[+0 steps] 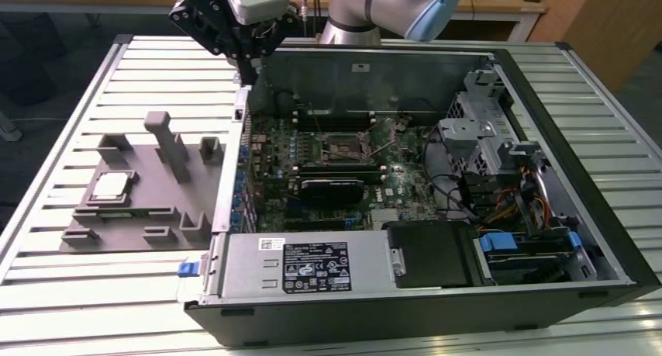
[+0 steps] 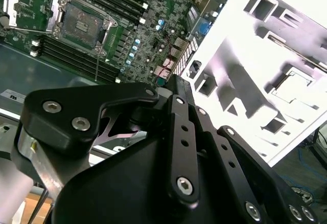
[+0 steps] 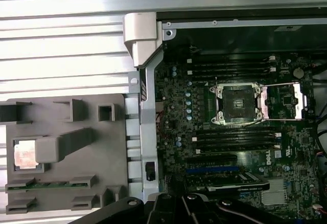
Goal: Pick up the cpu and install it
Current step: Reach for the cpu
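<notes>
- Hanging over the far corner of the computer case [image 1: 373, 73], on the exterior view's left: the gripper [image 1: 244, 61], pointed down, high above the slatted table [image 1: 62, 294].
- It stands fully shut; nothing seen in its hold, and no contact with anything below.
- Carried by the grey robot arm [image 1: 383, 11], at the far edge of the table.
- Lying flat in a square recess of the grey holder block [image 1: 135, 226], with silver top up: the cpu [image 1: 110, 187], well to the exterior view's left of the case and well apart from the gripper.
- Just beside the cpu [image 3: 24, 155] in the first wrist view: a tall grey post [image 3: 64, 147] rising from the same block.
- Inside the case, near the middle of the motherboard [image 1: 310, 209]: the socket [image 1: 342, 148], with its metal frame [image 3: 283, 101] swung open to one side.
- Flanking the socket [image 3: 236, 104] on two sides: rows of dark memory slots [image 3: 237, 137].
- Along the near wall of the case: a power supply [image 1: 310, 267] bearing a white label.
- On the exterior view's right: a drive cage [image 1: 481, 135] with bundled wires just beside it.
</notes>
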### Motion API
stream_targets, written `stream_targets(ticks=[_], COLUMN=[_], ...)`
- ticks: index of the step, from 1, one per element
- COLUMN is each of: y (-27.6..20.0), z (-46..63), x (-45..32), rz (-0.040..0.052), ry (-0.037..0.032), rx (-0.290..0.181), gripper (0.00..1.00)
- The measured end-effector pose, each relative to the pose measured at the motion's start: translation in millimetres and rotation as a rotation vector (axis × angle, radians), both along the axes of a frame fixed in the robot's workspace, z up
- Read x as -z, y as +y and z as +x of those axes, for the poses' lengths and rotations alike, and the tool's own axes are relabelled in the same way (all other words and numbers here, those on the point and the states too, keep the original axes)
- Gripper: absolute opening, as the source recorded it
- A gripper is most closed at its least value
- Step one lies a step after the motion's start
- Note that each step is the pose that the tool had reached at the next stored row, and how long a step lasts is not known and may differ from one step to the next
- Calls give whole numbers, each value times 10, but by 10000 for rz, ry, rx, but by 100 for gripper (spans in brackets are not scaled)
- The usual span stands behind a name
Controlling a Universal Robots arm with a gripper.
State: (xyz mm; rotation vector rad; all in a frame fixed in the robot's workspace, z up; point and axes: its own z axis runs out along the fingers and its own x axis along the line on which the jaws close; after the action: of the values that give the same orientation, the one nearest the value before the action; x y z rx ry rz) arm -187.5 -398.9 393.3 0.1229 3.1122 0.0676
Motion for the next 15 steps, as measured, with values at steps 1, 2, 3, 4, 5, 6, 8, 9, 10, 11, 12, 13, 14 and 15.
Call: stream_targets(ticks=[1, 2, 3, 4, 5, 6, 8, 9, 10, 11, 12, 13, 14, 15], y=[0, 0, 0, 0, 0, 0, 0, 0, 0, 0, 0, 0, 0, 0], z=[-5, -9, -14, -19, -25, -30, -46, -56, -68, -81, -95, -108, -123, -138], x=[0, 0, 0, 0, 0, 0, 0, 0, 0, 0, 0, 0, 0, 1], rz=[0, 0, 0, 1, 0, 0, -1, 0, 0, 0, 0, 0, 0, 0], ry=[0, 0, 0, 0, 0, 0, 1, 0, 0, 0, 0, 0, 0, 0], rx=[0, 0, 0, 0, 1, 0, 1, 1, 3, 4, 5, 7, 8, 10], gripper=[11, 11, 11, 11, 11, 11, 11, 11, 11, 11, 11, 11, 11, 11])
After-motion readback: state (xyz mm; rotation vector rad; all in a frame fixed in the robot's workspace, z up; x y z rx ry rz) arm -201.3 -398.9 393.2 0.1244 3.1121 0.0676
